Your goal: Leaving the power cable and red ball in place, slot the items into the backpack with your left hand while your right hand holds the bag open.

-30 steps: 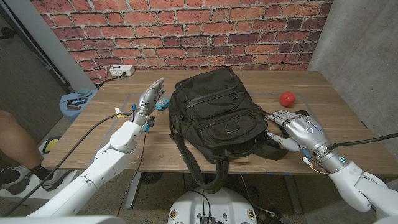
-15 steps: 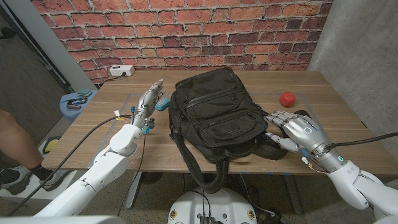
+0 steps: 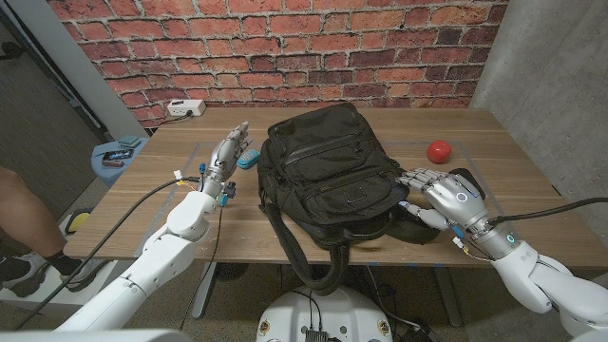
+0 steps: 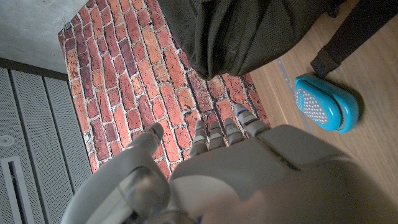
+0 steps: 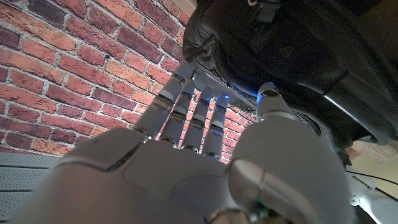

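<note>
The black fabric backpack (image 3: pixel 328 176) lay flat in the middle of the wooden bench (image 3: pixel 513 166), straps trailing over the near edge. Left of the backpack, the left hand (image 3: pixel 228 152) stood with fingers straight and apart, grasping nothing, a small turquoise oval gadget (image 3: pixel 249 159) between it and the bag. At the backpack's right edge the right hand (image 3: pixel 440 198) hovered, fingers spread toward the fabric, gripping nothing. A glossy red ball (image 3: pixel 438 150) sat just beyond that hand.

A black backpack (image 3: pixel 328 176) lies flat mid-table, seemingly zipped, a blue item (image 3: pixel 249 159) just left.
</note>
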Tool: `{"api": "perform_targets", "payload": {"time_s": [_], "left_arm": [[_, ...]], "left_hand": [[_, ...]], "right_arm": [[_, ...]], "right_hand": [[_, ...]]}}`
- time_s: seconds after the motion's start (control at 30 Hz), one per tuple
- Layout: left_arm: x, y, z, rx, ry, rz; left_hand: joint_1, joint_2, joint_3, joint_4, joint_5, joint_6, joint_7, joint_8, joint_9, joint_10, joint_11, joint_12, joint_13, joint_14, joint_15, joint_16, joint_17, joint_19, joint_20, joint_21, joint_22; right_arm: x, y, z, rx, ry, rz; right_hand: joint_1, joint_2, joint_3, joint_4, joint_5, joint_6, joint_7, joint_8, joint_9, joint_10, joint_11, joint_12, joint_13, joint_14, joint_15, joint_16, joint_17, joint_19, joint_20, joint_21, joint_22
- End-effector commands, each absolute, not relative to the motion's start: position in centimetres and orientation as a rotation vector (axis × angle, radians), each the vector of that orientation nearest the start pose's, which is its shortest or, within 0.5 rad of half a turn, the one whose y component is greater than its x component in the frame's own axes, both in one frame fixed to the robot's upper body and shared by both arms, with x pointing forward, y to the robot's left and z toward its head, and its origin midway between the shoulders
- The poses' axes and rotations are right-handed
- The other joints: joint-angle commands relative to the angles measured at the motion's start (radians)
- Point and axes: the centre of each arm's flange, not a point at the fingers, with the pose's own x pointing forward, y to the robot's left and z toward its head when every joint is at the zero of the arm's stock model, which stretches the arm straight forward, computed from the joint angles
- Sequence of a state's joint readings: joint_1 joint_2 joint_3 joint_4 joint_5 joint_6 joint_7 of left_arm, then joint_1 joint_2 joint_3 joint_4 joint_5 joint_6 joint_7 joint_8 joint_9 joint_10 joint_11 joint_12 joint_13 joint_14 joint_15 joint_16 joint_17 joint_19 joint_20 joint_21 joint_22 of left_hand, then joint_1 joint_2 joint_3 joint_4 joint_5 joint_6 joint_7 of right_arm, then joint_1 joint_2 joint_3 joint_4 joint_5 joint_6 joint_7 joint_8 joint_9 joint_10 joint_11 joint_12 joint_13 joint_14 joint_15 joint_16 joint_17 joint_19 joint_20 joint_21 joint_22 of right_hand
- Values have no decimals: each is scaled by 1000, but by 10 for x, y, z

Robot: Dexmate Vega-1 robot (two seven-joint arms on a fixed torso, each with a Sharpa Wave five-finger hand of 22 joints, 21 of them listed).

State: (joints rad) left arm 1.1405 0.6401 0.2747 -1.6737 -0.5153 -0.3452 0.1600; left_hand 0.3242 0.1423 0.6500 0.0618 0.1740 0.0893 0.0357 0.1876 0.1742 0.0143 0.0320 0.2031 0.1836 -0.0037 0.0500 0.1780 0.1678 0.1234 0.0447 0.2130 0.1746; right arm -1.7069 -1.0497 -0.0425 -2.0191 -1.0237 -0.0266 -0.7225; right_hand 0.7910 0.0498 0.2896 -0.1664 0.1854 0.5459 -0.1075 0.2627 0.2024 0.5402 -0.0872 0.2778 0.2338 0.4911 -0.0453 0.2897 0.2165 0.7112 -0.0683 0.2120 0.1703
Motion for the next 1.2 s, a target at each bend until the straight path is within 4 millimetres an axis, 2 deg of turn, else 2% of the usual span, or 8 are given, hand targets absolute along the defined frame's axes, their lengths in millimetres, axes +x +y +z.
{"api": "perform_targets", "payload": {"time_s": [0.03, 0.17, 0.43, 0.57, 0.77, 0.9, 1.2], "left_arm": [[566, 293, -48, 65, -705, -136], [568, 293, -50, 58, -702, -135], [568, 292, -53, 55, -698, -135], [567, 291, -53, 52, -700, -135], [567, 292, -55, 49, -698, -132], [567, 292, -56, 49, -696, -133], [568, 293, -59, 39, -692, -130]], "left_hand": [[20, 29, 5, 0, -1, 12, 2, -1, 6, 8, 5, 2, 4, 10, 4, 0, 2, 10, 0, -4, 3], [20, 29, 6, 0, -1, 12, 3, -1, 6, 8, 6, 1, 4, 10, 4, 0, 2, 10, 0, -5, 3], [19, 30, 7, -1, -1, 17, 4, 1, 6, 9, 6, 1, 4, 11, 4, 0, 2, 11, 0, -5, 3], [19, 30, 8, -2, -1, 21, 6, 2, 6, 11, 2, 2, 4, 11, 5, 0, 1, 12, 1, -5, 3], [19, 31, 9, -2, -1, 26, 7, 3, 6, 14, 3, 3, 4, 13, 4, 1, 2, 13, 1, -5, 3], [18, 31, 10, -2, -1, 27, 7, 3, 6, 16, 5, 3, 4, 14, 5, 1, 2, 14, 0, -5, 3], [17, 31, 11, -2, -1, 30, 8, 3, 6, 17, 5, 3, 4, 15, 5, 1, 2, 14, 1, -6, 3]], "right_arm": [[429, -299, -109, -1724, -1154, -268], [428, -297, -106, -1716, -1163, -267], [426, -293, -105, -1713, -1181, -260], [425, -291, -105, -1712, -1191, -257], [426, -288, -106, -1704, -1202, -248], [428, -285, -105, -1702, -1213, -237], [433, -281, -100, -1698, -1234, -225]], "right_hand": [[15, 0, -5, 1, 3, 26, -3, 10, 6, 21, -1, 10, 5, 20, -168, 13, 6, 21, -86, 6, 1], [22, 0, -7, 1, 3, 41, -4, 14, 6, 26, -1, 13, 6, 27, -169, 15, 8, 26, -87, 6, 2], [39, 3, -15, 5, 2, 103, -9, 33, 8, 77, -4, 35, 14, 55, -171, 26, 14, 47, -91, 7, 3], [64, 12, -16, 4, 2, 147, -11, 44, 9, 137, -15, 63, 23, 87, -175, 37, 20, 65, -94, 9, 3], [94, 19, -16, 0, 2, 192, -10, 57, 11, 184, -21, 87, 33, 119, -180, 48, 26, 82, -96, 11, 4], [115, 23, -19, 0, 0, 238, -27, 71, 12, 217, -27, 105, 41, 148, -182, 58, 30, 98, -101, 13, 5], [166, 35, -15, -4, -1, 311, -34, 94, 14, 280, -40, 137, 54, 204, -189, 71, 34, 132, -109, 20, 6]]}}
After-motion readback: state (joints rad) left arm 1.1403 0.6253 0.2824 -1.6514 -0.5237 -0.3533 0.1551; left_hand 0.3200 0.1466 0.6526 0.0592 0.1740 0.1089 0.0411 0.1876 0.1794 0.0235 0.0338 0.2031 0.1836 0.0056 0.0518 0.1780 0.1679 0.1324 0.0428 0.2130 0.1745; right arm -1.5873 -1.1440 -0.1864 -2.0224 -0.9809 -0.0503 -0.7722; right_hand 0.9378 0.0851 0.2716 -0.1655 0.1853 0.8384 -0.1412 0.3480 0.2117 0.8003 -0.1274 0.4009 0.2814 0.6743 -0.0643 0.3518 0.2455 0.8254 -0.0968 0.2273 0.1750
